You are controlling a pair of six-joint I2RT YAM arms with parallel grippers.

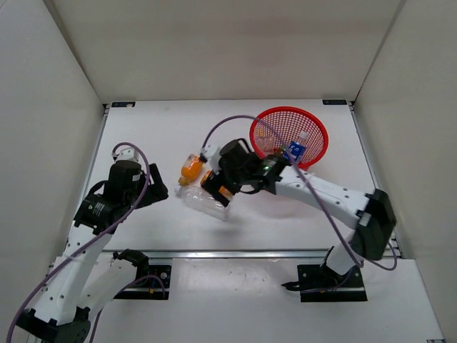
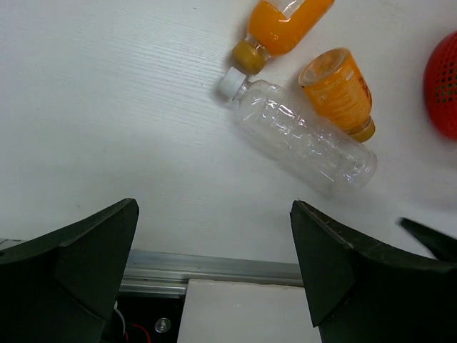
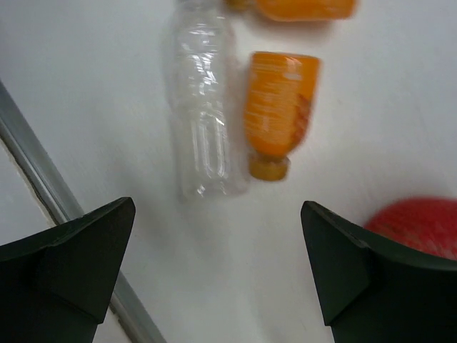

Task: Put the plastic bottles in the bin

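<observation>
The right gripper (image 3: 218, 279) hung wide open and empty, the plain clear bottle (image 3: 203, 121) and an orange bottle (image 3: 277, 107) lying side by side just ahead of it and the red bin (image 3: 418, 225) beside one finger, while the left gripper (image 2: 214, 286), likewise spread open, faced those bottles from farther off.
</observation>
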